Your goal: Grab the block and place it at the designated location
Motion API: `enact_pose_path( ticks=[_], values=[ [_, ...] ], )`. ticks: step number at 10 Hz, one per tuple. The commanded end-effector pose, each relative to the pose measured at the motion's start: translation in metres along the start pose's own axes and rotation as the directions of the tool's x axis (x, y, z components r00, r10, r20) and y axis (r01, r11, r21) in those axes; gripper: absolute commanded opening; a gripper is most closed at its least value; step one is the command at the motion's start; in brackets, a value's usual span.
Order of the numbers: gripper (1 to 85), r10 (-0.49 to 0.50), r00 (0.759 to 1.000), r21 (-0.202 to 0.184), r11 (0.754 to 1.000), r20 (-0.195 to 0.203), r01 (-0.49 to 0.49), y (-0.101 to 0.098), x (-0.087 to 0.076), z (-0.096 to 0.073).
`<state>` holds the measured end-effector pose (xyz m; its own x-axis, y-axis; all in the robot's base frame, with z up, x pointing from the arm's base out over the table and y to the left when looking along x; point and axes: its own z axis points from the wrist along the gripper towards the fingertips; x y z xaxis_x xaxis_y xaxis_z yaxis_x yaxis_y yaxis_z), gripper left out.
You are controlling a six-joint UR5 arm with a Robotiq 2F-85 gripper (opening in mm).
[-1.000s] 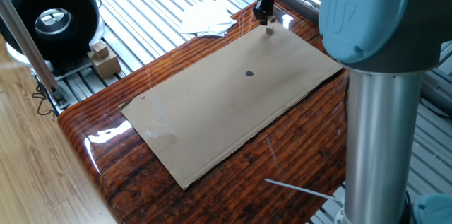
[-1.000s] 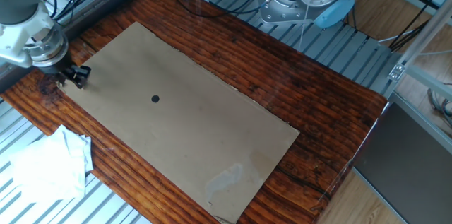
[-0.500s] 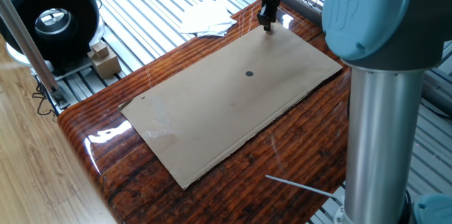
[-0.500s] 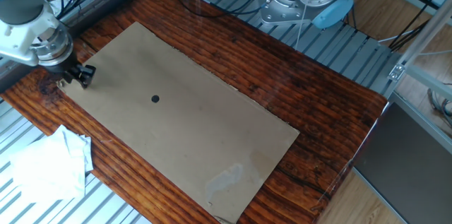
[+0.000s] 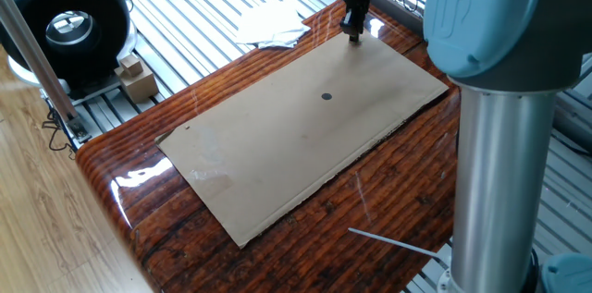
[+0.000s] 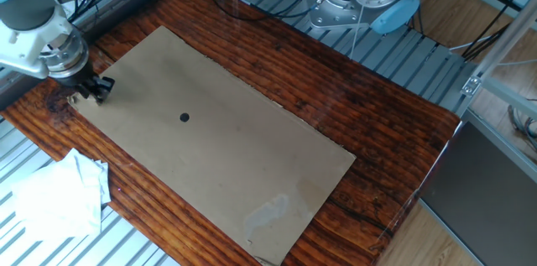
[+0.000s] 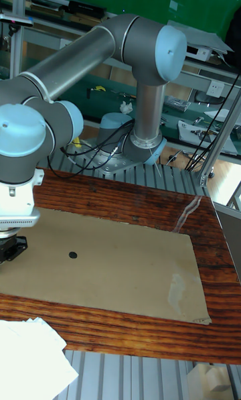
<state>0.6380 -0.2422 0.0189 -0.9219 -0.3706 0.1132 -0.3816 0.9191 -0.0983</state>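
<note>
My gripper (image 5: 352, 36) stands down on the far corner of the tan cardboard sheet (image 5: 277, 154), its dark fingertips at the sheet's surface. The block does not show; the spot where it lay is covered by the fingers. The other fixed view has the gripper (image 6: 94, 91) at the sheet's left edge, and the tall fixed view has it (image 7: 10, 249) at the far left. The gap between the fingers is too small to read. The designated location, a dark round dot (image 5: 326, 97) (image 6: 185, 117) (image 7: 72, 254), is bare, about a hand's width from the gripper.
Crumpled white paper (image 5: 268, 25) lies just off the table beside the gripper. A black round device (image 5: 69, 25) and stacked pale wooden blocks (image 5: 137, 79) sit at the left. The arm's grey column (image 5: 499, 145) stands at the right, with a thin white stick (image 5: 393, 245) near it.
The gripper came down from just above the block onto it; the block, visible below the fingertips a second ago, is now covered. In the last half second the gripper hardly moved.
</note>
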Motion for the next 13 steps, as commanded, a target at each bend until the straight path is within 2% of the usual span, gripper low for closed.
enact_pose_path(
  ticks=[1, 2, 3, 4, 5, 7, 8, 10, 13],
  values=[
    [17.3, 0.025, 1.000, -0.036, 0.999, 0.013, -0.024, 0.009, -0.003, -0.007],
    [11.0, 0.039, 0.999, -0.035, 0.999, 0.006, -0.038, 0.011, -0.001, -0.015],
    [9.0, 0.052, 0.999, -0.044, 0.998, -0.002, -0.052, 0.016, 0.001, -0.029],
    [6.7, 0.076, 0.997, -0.068, 0.995, -0.008, -0.076, 0.028, 0.002, -0.044],
    [1.0, 0.116, 0.993, -0.076, 0.990, -0.005, -0.116, 0.038, 0.000, -0.052],
    [1.0, 0.163, 0.986, -0.093, 0.983, 0.019, -0.161, 0.055, -0.007, -0.054],
    [1.0, 0.191, 0.980, -0.104, 0.977, 0.049, -0.185, 0.064, -0.014, -0.054],
    [1.0, 0.211, 0.975, -0.100, 0.974, 0.074, -0.203, 0.078, -0.014, -0.052],
    [1.0, 0.240, 0.969, -0.159, 0.960, 0.052, -0.230, 0.103, -0.013, -0.056]
  ],
)
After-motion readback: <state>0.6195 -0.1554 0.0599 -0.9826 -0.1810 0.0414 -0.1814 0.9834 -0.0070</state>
